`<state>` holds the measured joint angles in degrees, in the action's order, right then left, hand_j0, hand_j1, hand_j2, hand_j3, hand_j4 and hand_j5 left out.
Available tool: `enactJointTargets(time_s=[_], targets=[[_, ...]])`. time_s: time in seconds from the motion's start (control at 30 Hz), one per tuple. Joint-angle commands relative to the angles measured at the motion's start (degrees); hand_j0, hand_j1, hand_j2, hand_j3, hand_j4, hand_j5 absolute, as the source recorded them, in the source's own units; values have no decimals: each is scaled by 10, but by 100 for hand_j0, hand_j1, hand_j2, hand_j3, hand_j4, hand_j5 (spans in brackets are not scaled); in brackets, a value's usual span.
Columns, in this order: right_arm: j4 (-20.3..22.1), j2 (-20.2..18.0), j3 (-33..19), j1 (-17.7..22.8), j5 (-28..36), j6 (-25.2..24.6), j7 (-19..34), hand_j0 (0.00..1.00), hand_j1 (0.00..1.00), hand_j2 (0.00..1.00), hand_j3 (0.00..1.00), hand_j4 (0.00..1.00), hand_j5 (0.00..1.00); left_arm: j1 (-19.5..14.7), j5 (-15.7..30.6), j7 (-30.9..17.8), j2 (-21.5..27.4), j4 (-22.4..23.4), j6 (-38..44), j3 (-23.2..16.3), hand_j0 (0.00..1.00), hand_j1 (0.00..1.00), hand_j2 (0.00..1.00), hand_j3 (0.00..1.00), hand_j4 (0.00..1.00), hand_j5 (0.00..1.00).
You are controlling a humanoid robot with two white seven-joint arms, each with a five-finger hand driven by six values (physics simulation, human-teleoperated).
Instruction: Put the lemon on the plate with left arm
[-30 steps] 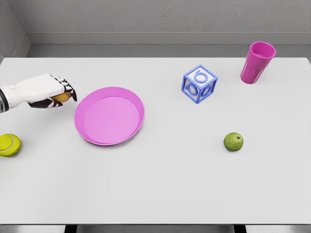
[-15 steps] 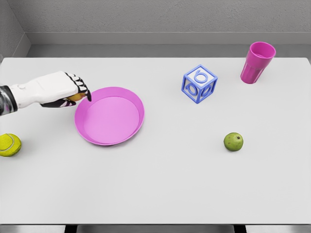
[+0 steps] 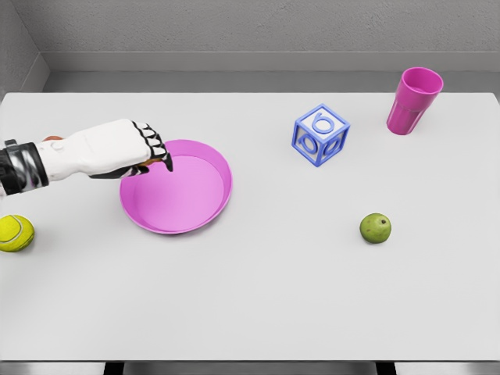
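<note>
My left hand [image 3: 129,148] is over the left rim of the pink plate [image 3: 187,205], fingers curled down with the dark fingertips [image 3: 166,162] just past the rim. I am still gripping the lemon. On the white table [image 3: 258,297] a tennis ball [image 3: 15,232] sits near the left edge, well apart from the plate. To the right are 1 blue letter block [image 3: 320,134], 1 magenta cup [image 3: 414,100] and 1 green lime [image 3: 376,228].
</note>
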<state>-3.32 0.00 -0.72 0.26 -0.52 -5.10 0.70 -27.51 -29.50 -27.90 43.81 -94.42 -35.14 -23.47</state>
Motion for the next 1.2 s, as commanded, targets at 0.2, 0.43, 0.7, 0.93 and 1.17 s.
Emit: enactJointTargets(time_s=[0.2,0.43,0.7,0.93,1.17], targets=[[0,0,0,0,0,0,0,100,100,100,100,100,100,0,1,0,-14,-8,1,-1,56,56,56,56,56,56],[0,0,0,0,0,0,0,100,100,100,100,100,100,4,-3,1,-28,-21,1,-2,56,56,56,56,56,56],[0,0,0,0,0,0,0,100,100,100,100,100,100,9,1,4,-29,-29,1,-1,90,90,90,90,90,90],[0,0,0,0,0,0,0,100,100,100,100,100,100,10,1,6,-26,-29,1,1,100,100,100,100,100,100],[0,0,0,0,0,0,0,100,100,100,100,100,100,8,102,7,65,-31,1,1,100,100,100,100,100,100]])
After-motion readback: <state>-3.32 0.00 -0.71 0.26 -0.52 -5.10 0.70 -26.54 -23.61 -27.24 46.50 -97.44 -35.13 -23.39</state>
